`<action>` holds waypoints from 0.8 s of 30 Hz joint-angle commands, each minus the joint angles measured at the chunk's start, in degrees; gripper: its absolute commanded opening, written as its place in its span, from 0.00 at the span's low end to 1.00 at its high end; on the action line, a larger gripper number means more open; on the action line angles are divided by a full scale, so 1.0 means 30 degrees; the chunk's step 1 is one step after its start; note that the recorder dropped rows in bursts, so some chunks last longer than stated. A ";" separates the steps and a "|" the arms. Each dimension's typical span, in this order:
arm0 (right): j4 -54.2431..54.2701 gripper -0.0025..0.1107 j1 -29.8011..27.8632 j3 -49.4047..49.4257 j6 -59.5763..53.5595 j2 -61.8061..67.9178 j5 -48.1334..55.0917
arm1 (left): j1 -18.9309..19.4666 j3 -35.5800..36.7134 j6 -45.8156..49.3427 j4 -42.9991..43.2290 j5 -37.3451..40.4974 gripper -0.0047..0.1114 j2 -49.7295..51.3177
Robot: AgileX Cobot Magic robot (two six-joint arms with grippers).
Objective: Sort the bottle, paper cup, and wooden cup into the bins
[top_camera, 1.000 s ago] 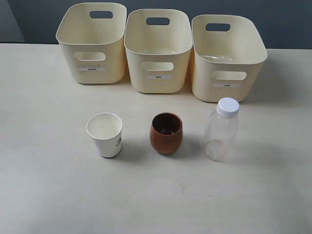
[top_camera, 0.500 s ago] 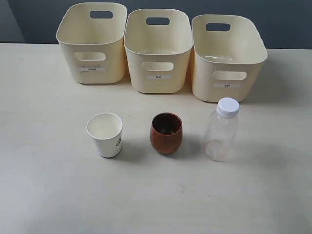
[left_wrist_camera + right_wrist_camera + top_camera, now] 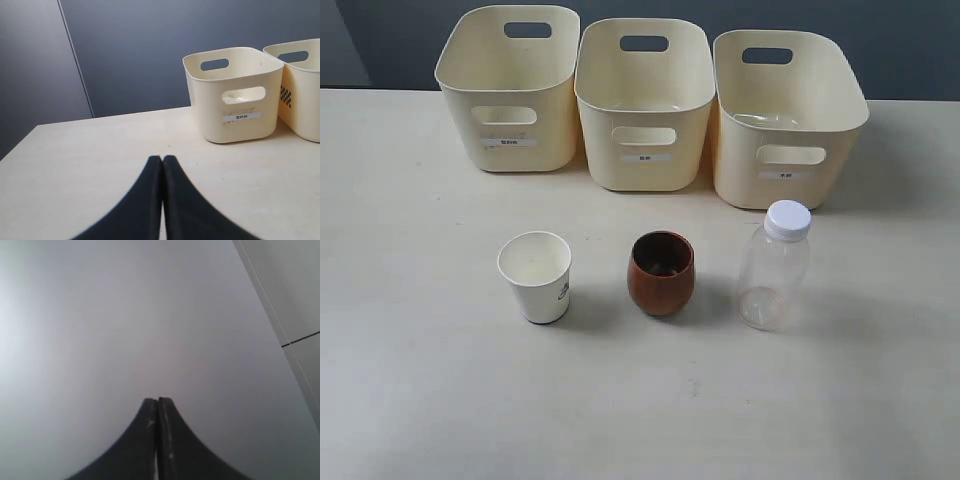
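In the exterior view, three things stand upright in a row on the table: the white paper cup (image 3: 536,276) at left, the reddish-brown wooden cup (image 3: 661,273) in the middle, and the clear bottle (image 3: 774,266) with a white cap at right. Behind them stand three cream bins: left (image 3: 508,88), middle (image 3: 644,104), right (image 3: 785,118). Neither arm shows in that view. My left gripper (image 3: 162,159) is shut and empty above the table, with a bin (image 3: 234,94) ahead of it. My right gripper (image 3: 158,401) is shut and empty, facing a plain grey wall.
The pale table (image 3: 640,400) runs wide in front of the row. A dark blue-grey wall (image 3: 150,50) stands behind the bins. A second bin's side (image 3: 300,85) shows at the edge of the left wrist view.
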 commanded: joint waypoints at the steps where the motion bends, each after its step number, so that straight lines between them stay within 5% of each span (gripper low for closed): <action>1: -0.6507 0.02 0.0343 -0.2047 0.3052 0.3168 -0.0047 | 0.0009 0.0034 -0.0028 0.0000 -0.0142 0.04 -0.0095; 9: -1.8909 0.02 0.3802 -0.3605 1.0935 0.8619 -0.3048 | 0.0009 0.0034 -0.0028 0.0000 -0.0142 0.04 -0.0095; 17: -3.3196 0.02 0.6572 -0.5938 2.4911 1.2990 -0.4084 | 0.0009 0.0034 -0.0028 0.0000 -0.0142 0.04 -0.0095; 24: -3.3196 0.02 0.6617 -0.5972 2.5084 1.3180 -0.5290 | 0.0009 0.0034 -0.0028 0.0000 -0.0142 0.04 -0.0095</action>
